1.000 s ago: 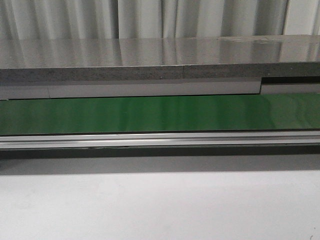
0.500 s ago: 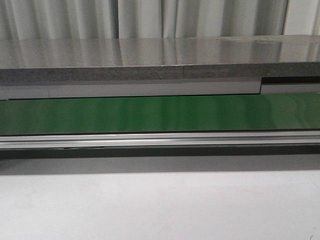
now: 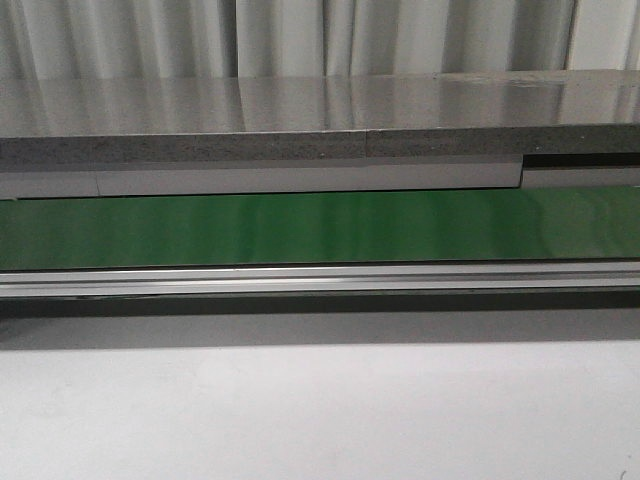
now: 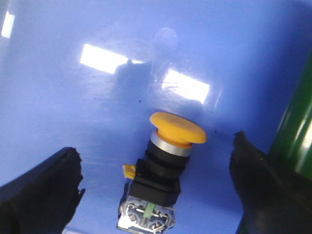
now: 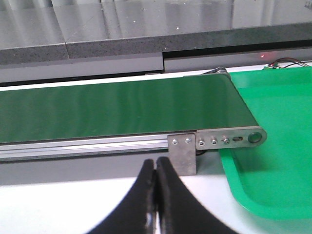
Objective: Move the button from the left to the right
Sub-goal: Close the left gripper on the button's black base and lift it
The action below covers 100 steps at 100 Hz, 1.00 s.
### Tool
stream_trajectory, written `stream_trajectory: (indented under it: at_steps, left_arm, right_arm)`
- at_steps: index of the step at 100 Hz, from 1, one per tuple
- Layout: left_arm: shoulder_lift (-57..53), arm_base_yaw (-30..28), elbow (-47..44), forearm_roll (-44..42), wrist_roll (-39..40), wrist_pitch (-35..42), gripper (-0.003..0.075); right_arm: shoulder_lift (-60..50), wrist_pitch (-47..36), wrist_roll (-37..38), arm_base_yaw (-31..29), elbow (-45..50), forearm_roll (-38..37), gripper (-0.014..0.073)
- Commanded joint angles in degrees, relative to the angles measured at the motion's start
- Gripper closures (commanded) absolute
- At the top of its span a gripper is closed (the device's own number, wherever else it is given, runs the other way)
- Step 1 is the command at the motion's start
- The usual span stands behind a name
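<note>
Left gripper (image 4: pixel 156 195) is spread wide, fingers (image 4: pixel 41 190) on either side of the button (image 4: pixel 161 170), neither touching it. Button lies tipped on the blue tray (image 4: pixel 73 107), lower centre of the left wrist frame, yellow cap up-frame, black body and metal terminals toward the camera. Right gripper (image 5: pixel 156 195) is clenched on nothing, low centre of its frame, over the white table (image 5: pixel 73 200).

Risks, my read:
- Cap is round and wider than the body. Closing on the cap could squirt it out; the body is the safer grab.
- Tray is glossy, so a one-sided touch likely slides the button instead of gripping it.
- Small yellow tab sticks out beside the body and could snag a finger.

Room: green belt (image 3: pixel 320 228) spans mid-frame in front view, aluminium rail (image 3: pixel 320 278) below, grey counter (image 3: pixel 320 120) and curtains (image 3: pixel 300 35) above. Green tray (image 5: pixel 273 146) sits right of frame off the belt end, the likely drop spot.
</note>
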<state>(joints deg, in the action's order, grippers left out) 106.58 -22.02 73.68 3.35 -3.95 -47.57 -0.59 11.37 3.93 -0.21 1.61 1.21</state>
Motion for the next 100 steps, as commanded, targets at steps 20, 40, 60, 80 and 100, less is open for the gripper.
stream_trajectory:
  at_steps: [20, 40, 60, 80, 100]
  left_arm:
    - [-2.37, -0.1, 1.56, -1.06, 0.18, 0.77, 0.0123]
    - [-2.37, -0.1, 1.5, -1.26, 0.18, 0.39, 0.0143]
    - [-2.37, -0.1, 1.5, -1.99, 0.18, -0.32, 0.0174]
    - [-2.37, -0.1, 1.03, -1.99, 0.18, -0.69, 0.0174]
    - [-2.25, -0.1, 0.31, -1.99, 0.08, -0.46, 0.0174]
  right_arm:
    - [-1.16, -4.76, -0.16, -0.34, -0.85, -0.03, 0.0661]
    - [-1.16, -4.76, -0.16, -0.34, -0.85, -0.03, 0.0661]
    - [-1.16, -4.76, -0.16, -0.34, -0.85, -0.03, 0.0661]
    - [-1.16, -4.76, -0.16, -0.34, -0.85, -0.03, 0.0661]
    - [-1.16, -4.76, -0.16, -0.34, -0.85, -0.03, 0.0661]
